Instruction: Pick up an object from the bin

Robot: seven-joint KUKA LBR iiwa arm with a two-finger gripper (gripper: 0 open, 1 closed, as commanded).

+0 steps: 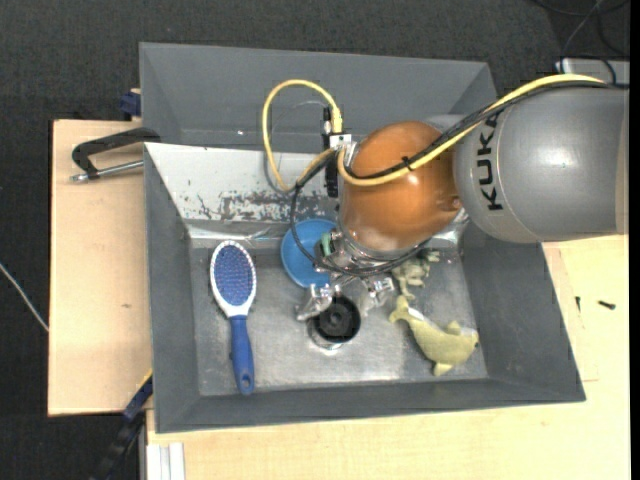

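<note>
My gripper (345, 296) hangs under the arm's orange cover near the middle of the bin floor, its metal fingers spread apart and open. Just in front of it and slightly below lies a small black round thing with a silvery rim (335, 320), between the fingertips. A blue round lid-like thing (303, 249) lies just behind and left of the gripper, partly hidden by the cover. A pale yellow-green soft toy shaped like a fish or dolphin (437, 339) lies to the right of the gripper.
A blue hairbrush with a white rim (233, 303) lies lengthwise at the left of the bin floor. The arm and its yellow cable cover the bin's right rear part.
</note>
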